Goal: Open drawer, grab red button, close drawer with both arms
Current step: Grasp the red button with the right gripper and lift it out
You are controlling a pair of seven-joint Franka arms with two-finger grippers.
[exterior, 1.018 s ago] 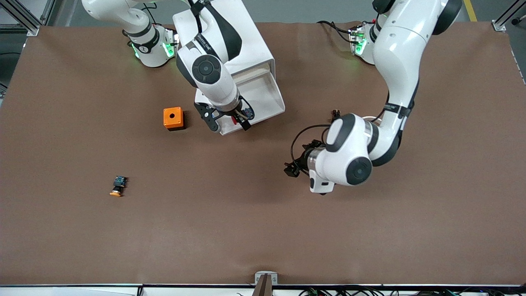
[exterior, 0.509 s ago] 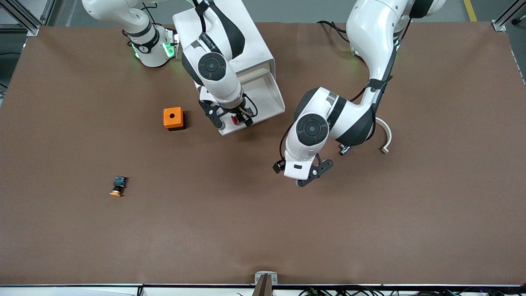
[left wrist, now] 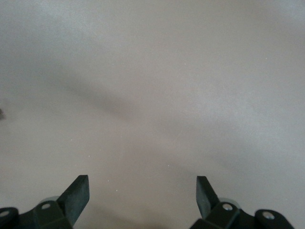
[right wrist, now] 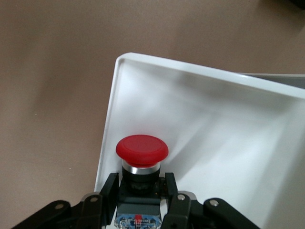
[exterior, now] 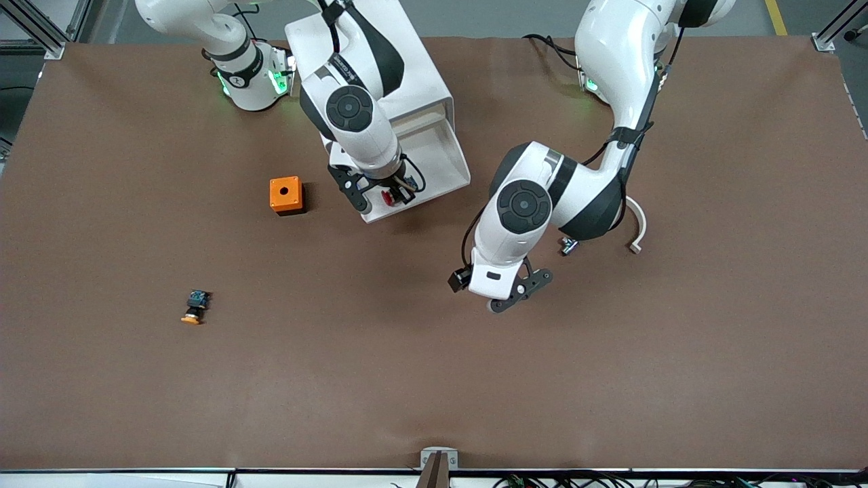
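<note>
drawer (exterior: 434,159) pulled out | right hand (right wrist: 142,191) clamps button (right wrist: 142,150) inside | left hand (left wrist: 142,193) spread, empty

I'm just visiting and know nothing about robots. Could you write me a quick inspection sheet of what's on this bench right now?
Surface: brown table.
Job's things: top drawer of the white cabinet pulled out; red button inside it.
Clutter: orange cube with a hole; orange-capped button nearer the camera.
Grippers: right gripper shut on the red button's body; left gripper open over bare table.
Cables: black cables by the left arm's base.
Surroundings: metal frame posts at the corners.
</note>
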